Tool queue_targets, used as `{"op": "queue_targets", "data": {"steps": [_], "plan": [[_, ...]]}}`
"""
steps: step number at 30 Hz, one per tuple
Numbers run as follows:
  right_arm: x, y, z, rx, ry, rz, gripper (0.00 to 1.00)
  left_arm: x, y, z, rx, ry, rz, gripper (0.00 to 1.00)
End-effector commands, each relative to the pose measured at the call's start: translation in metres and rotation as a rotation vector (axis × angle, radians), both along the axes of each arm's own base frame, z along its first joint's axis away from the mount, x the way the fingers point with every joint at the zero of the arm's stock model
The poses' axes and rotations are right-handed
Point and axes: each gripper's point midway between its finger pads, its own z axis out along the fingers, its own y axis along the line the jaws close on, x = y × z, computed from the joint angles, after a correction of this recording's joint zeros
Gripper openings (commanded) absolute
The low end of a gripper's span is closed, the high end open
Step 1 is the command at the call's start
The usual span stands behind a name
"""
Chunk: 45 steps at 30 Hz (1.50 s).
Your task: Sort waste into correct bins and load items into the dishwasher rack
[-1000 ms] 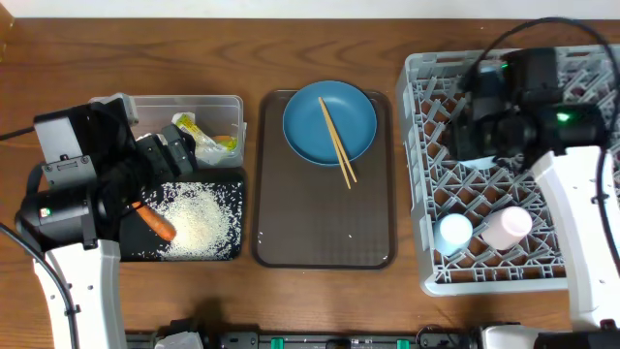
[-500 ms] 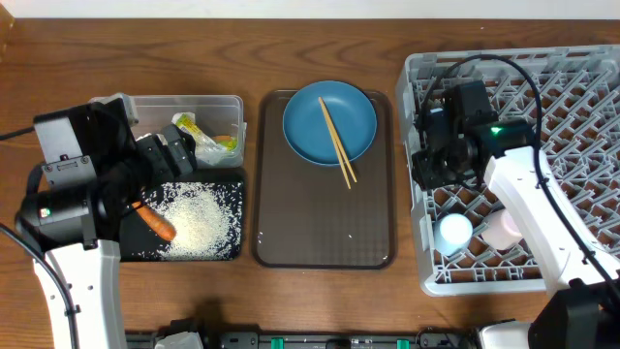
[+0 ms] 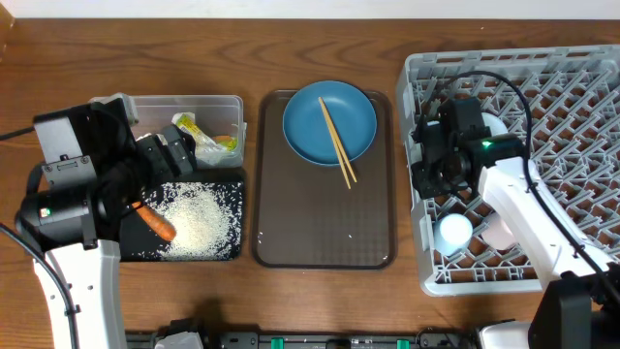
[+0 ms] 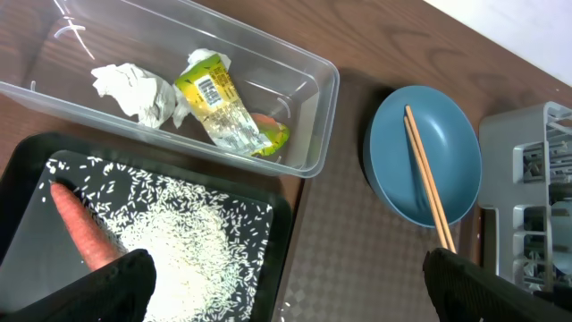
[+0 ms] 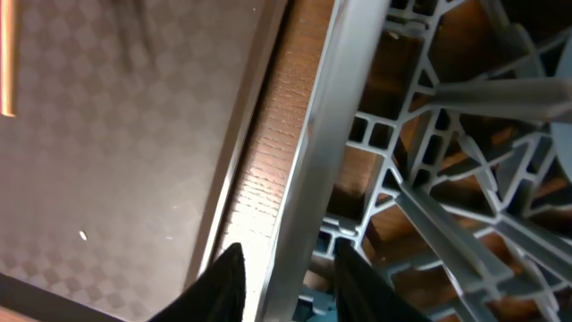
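R gripper at rack's left wall, jaws part-spread, empty — chopsticks lie to its left on plate, long axis near-far; R arm closer.

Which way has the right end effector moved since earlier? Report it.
Yes: the right end effector went leftward across the dishwasher rack, ending astride its left wall.

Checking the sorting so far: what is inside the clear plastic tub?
Crumpled white paper and a yellow-green printed wrapper lie in the clear tub. Something orange-green shows at the wrapper's end, partly covered by it, so I cannot identify it.
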Motion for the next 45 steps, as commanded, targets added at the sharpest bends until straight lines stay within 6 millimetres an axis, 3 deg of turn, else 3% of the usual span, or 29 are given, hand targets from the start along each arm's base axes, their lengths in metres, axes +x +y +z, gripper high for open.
{"op": "queue_targets", "data": {"steps": [1,7,11,23,35,37,38,39,42,45], "plan": [[-0.001,0.002,-0.004,0.001,0.002,0.004,0.27,-0.001,0.003,0.001,0.019,-0.003,0.003,0.98],[0.014,0.006,0.001,0.016,-0.062,0.004,0.08,-0.001,0.003,0.001,0.019,-0.003,0.003,0.98],[0.025,0.008,0.004,0.036,-0.099,-0.032,0.01,-0.001,0.003,0.001,0.019,-0.003,0.003,0.98],[0.036,0.010,0.009,0.064,-0.136,-0.083,0.01,-0.001,0.003,0.001,0.019,-0.003,0.003,0.98],[0.034,0.020,0.010,0.087,-0.133,-0.075,0.01,-0.001,0.003,0.001,0.019,-0.003,0.003,0.98],[0.034,0.021,0.010,0.087,-0.133,-0.072,0.06,-0.001,0.003,0.001,0.019,-0.003,0.003,0.98],[0.033,0.021,0.010,0.086,-0.130,-0.071,0.20,-0.001,0.003,0.001,0.019,-0.003,0.003,0.98],[0.032,0.021,0.009,0.084,-0.126,-0.071,0.43,-0.001,0.003,0.001,0.019,-0.003,0.003,0.98],[0.030,0.018,0.008,0.069,-0.116,-0.075,0.66,-0.001,0.003,0.001,0.019,-0.003,0.003,0.98],[0.031,0.009,0.006,0.017,-0.124,-0.094,0.73,-0.001,0.003,0.001,0.019,-0.003,0.003,0.98]]}}
